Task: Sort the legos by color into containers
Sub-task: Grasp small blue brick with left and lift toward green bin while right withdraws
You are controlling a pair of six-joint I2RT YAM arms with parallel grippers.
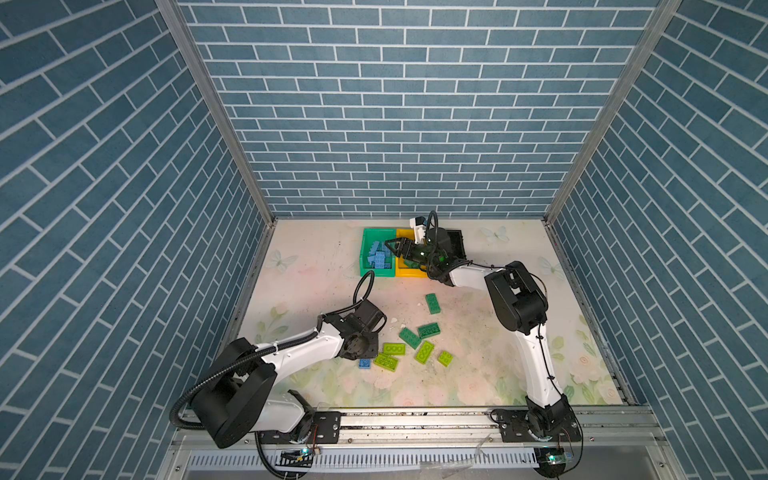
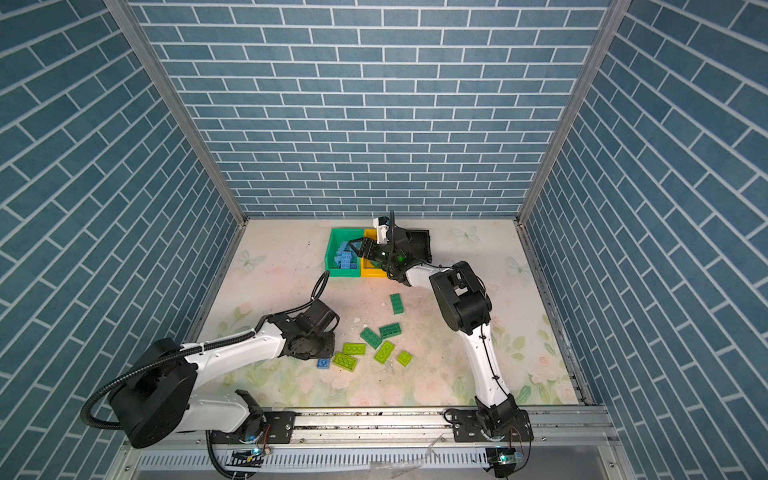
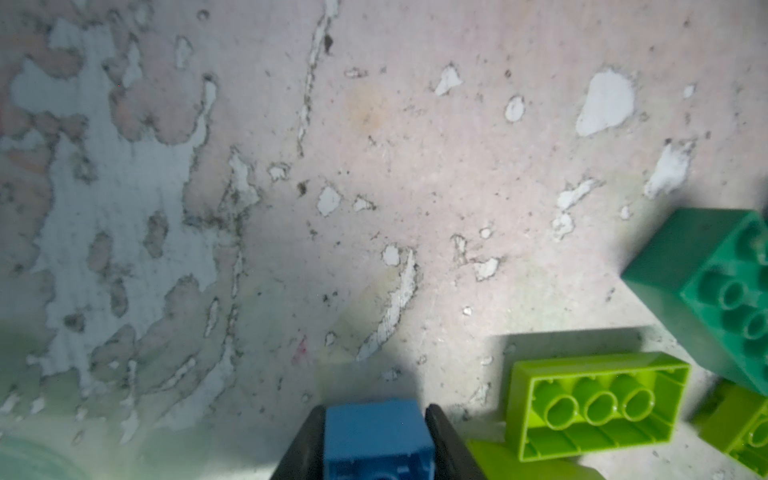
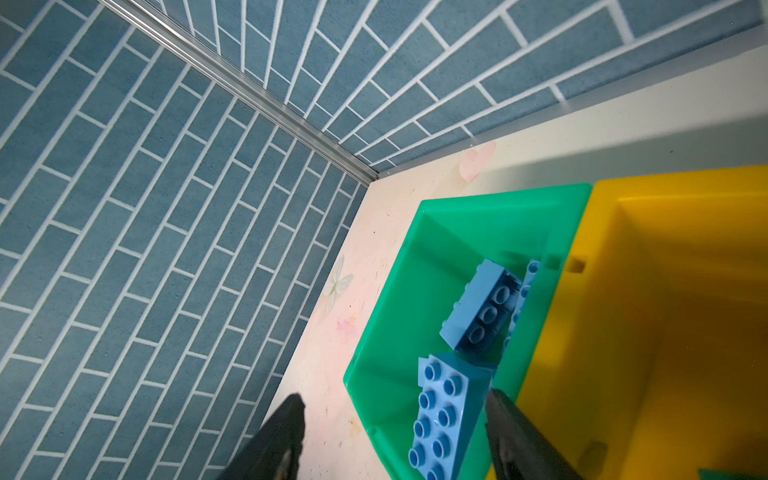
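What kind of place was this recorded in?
Most likely a robot lab test cell: blue brick-pattern wall panels in aluminium corner posts, white-and-black robot arms, left and right, bolted to a metal front rail, over a worn floral-print tabletop.

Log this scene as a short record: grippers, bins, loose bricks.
left gripper: closed on small blue studded plastic brick resting on table
right gripper: open, empty, over green plastic bin
in that bin: light blue bricks
yellow plastic bin: contents mostly hidden
loose on table: three dark green bricks, four lime green bricks
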